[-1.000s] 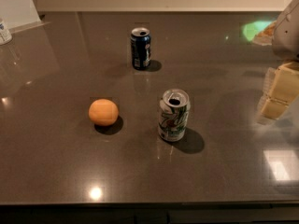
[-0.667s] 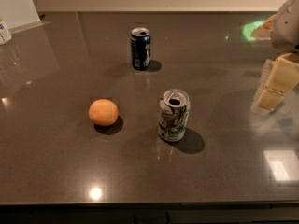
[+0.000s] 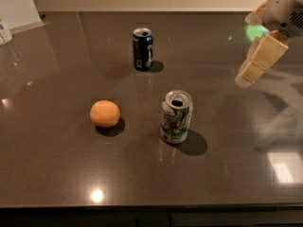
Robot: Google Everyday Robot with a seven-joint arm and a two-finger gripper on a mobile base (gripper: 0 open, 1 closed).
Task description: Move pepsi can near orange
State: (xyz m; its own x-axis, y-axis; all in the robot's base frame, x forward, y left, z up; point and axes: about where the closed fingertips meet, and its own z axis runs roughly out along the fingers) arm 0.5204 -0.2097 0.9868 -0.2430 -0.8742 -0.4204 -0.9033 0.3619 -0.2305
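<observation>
The gripper (image 3: 252, 69) hung at the upper right, open and empty, while the pepsi can (image 3: 142, 48) stood upper centre, well apart from the orange (image 3: 104, 113).

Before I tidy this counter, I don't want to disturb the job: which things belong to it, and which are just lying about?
Job: pepsi can, far middle; orange, front left; gripper, upper right.
Lying about: white-and-green can, centre; white container, far left edge.
</observation>
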